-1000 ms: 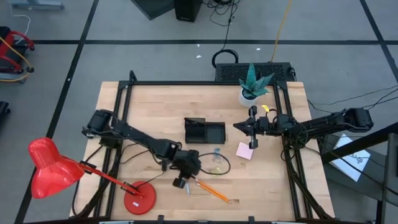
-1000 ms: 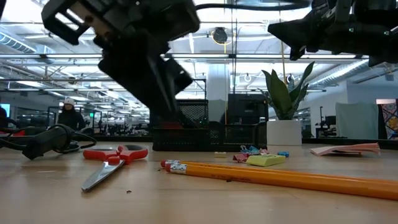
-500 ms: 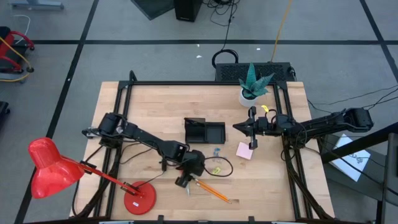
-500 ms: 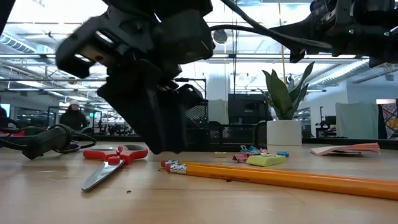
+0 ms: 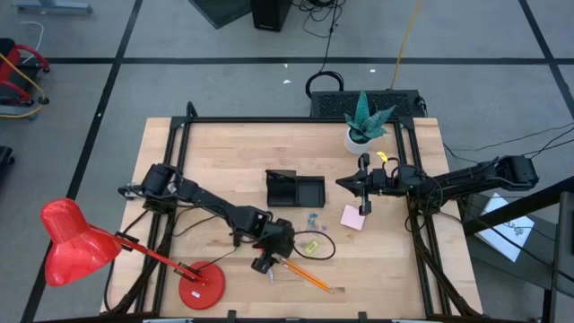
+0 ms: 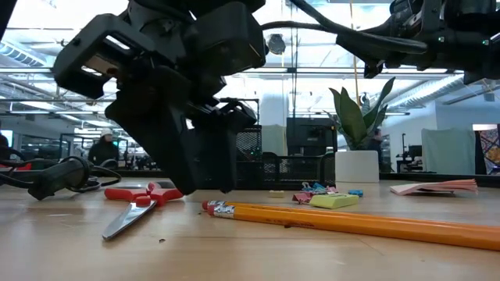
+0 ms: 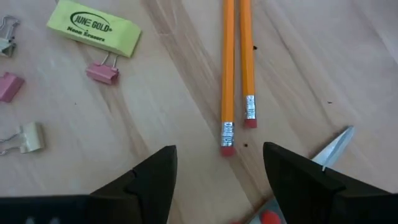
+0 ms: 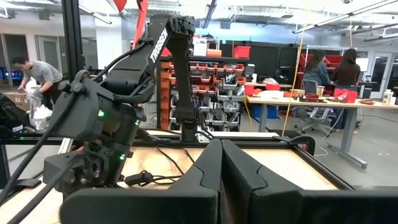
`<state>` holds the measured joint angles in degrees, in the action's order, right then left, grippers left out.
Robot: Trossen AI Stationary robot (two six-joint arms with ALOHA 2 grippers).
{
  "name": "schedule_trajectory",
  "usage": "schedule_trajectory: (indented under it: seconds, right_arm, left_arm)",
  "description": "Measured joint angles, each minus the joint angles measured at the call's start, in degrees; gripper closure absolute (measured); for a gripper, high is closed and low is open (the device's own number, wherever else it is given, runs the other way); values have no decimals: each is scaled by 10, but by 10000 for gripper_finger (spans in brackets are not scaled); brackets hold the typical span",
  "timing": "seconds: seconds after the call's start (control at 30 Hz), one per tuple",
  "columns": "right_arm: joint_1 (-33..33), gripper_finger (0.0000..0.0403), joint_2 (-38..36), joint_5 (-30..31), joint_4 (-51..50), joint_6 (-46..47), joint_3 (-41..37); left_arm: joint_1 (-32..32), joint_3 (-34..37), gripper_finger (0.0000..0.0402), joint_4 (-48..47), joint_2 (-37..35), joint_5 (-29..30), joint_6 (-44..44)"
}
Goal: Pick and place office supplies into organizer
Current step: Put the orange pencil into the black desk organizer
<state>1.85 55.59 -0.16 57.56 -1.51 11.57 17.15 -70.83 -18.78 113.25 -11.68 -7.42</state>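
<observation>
Two orange pencils (image 7: 236,68) lie side by side on the table, also seen in the high view (image 5: 306,274). My left gripper (image 7: 221,171) stands open over their eraser ends, one finger on each side, touching nothing. Red-handled scissors (image 6: 144,199) lie close beside it, their blade tip (image 7: 336,144) by one finger. A yellow eraser (image 7: 93,28) and small clips (image 7: 101,72) lie nearby, and a pink sticky-note pad (image 5: 352,217) farther right. The black organizer (image 5: 294,189) stands mid-table. My right gripper (image 5: 343,182) hovers shut at the right.
A white plant pot (image 5: 361,135) stands at the far right. A red desk lamp (image 5: 72,242) has its base (image 5: 201,285) at the near left. A black cable (image 5: 325,240) loops beside the eraser. People move in the room behind.
My left gripper has come down a little toward the pencils' eraser ends and has opened wide. The pencils, scissors and other supplies lie as before.
</observation>
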Motion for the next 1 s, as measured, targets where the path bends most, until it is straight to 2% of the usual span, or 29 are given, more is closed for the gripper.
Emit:
schedule_trajectory:
  seconds: [0.13, 0.47, 0.9, 1.0]
  right_arm:
    - [0, 402, 0, 0, 0, 2, 0]
    - [0, 401, 0, 0, -1, 3, 0]
    - [0, 402, 0, 1, -4, -3, 0]
    - [0, 402, 0, 1, -4, -7, 0]
  left_arm:
    - [3, 0, 156, 18, 0, 27, -10]
    - [4, 0, 156, 33, 18, 7, -26]
    - [5, -1, 156, 63, 49, 9, -39]
    - [5, -1, 167, 64, 50, 8, -43]
